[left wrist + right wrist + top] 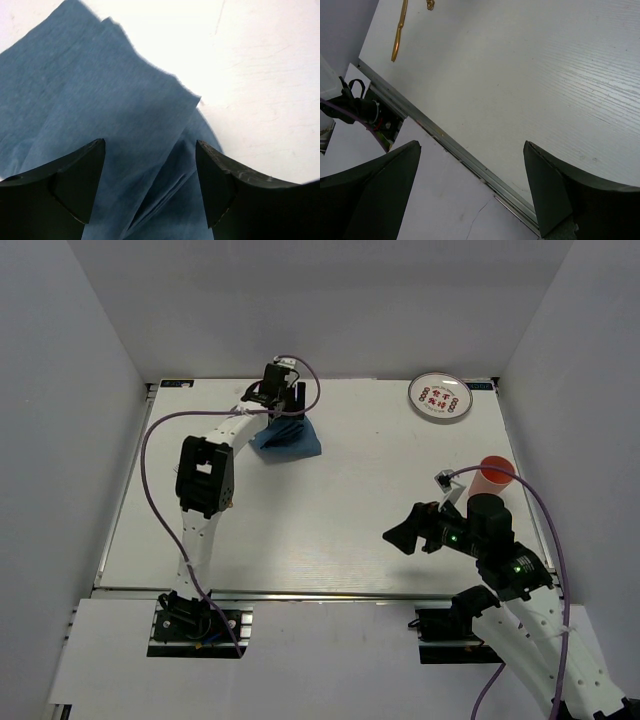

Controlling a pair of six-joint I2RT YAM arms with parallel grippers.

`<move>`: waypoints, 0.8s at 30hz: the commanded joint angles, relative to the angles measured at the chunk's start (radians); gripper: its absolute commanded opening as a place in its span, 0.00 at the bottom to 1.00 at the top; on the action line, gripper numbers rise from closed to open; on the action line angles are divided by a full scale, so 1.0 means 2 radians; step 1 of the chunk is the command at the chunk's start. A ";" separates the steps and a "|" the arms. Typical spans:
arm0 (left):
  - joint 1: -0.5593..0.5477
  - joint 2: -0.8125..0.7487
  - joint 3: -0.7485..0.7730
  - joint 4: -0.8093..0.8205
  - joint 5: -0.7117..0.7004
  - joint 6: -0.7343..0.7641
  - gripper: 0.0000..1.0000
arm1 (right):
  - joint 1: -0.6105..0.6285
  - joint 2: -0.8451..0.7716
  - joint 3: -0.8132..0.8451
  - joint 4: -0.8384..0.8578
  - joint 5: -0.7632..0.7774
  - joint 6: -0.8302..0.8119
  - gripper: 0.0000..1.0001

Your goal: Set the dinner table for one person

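The dinner table point(330, 510) is a large white ribbed top with a metal rail edge point(454, 146). A folded blue cloth point(288, 438) lies at its far left-centre. My left gripper point(284, 408) hangs right over the cloth, open, with the cloth point(100, 100) between and below its fingers point(75, 187), which do not close on it. My right gripper point(404, 536) is open and empty above the near right part of the table; in its wrist view point(470, 195) it spans the rail.
A white plate with red marks point(440, 398) sits at the far right. A red cup point(497, 474) stands at the right, just behind my right arm. A slim gold utensil point(399, 30) lies on the table toward the left arm's base.
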 commanded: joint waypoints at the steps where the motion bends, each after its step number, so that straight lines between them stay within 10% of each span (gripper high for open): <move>1: -0.008 0.021 0.039 0.013 0.020 0.004 0.82 | 0.000 0.005 0.003 0.025 -0.012 0.000 0.89; 9: -0.014 0.057 0.069 0.016 -0.022 0.006 0.78 | 0.000 0.007 0.002 0.018 -0.006 -0.008 0.89; 20: -0.023 -0.032 0.052 0.056 -0.009 -0.022 0.10 | 0.000 0.035 -0.008 0.050 -0.013 -0.004 0.89; 24: -0.028 -0.060 0.081 0.041 0.033 -0.032 0.02 | 0.000 0.042 -0.021 0.076 0.009 0.002 0.89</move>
